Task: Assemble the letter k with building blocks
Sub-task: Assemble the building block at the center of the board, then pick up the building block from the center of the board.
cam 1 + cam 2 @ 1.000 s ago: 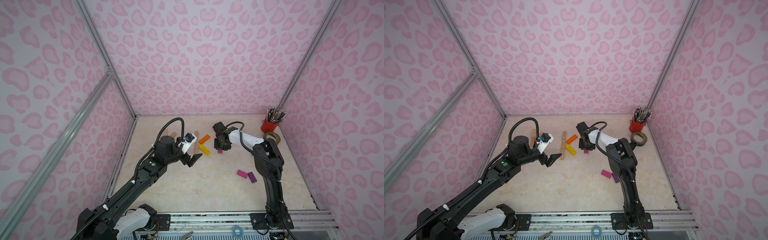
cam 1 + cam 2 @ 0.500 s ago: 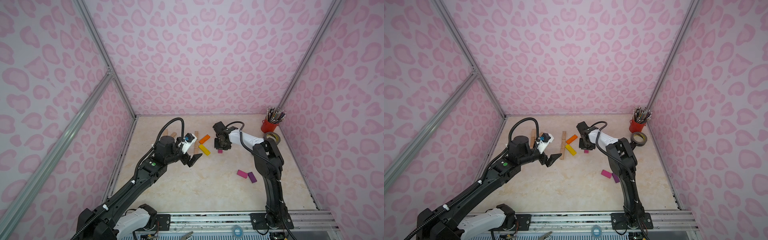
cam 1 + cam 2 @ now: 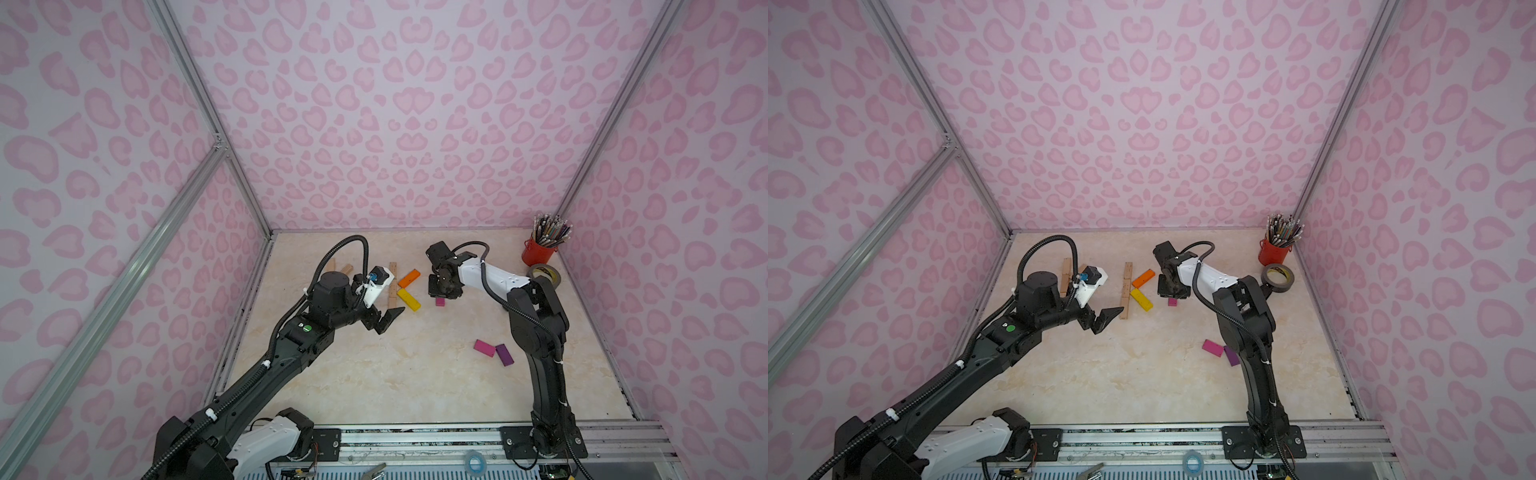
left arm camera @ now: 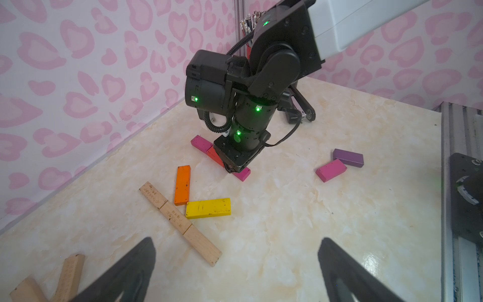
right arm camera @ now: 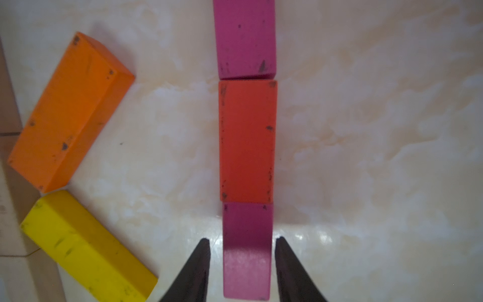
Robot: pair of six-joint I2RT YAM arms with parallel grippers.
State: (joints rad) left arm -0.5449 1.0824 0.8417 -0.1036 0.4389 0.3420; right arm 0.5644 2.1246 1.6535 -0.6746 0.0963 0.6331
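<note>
The left arm (image 3: pixel 291 345) hangs over the table (image 3: pixel 395 386) with its jaws spread wide and nothing in them, close to the near end of the wooden strip (image 3: pixel 392 286). If it dips, it could shove that strip crooked. The strip runs near to far, with the orange block (image 3: pixel 409 277) slanting off to the far right and the yellow block (image 3: pixel 408 300) to the near right. Just right of those, parallel to the strip, sits the pink-red-pink row (image 5: pixel 247 141), also pointing near to far. The right arm (image 3: pixel 536 332) has its jaws only slightly apart around the near pink block (image 5: pixel 247 251), with slivers of table showing on both sides, so I'd say it's not gripping. Clearance is tight though: lift off crooked and a tip drags that block out of line.
</note>
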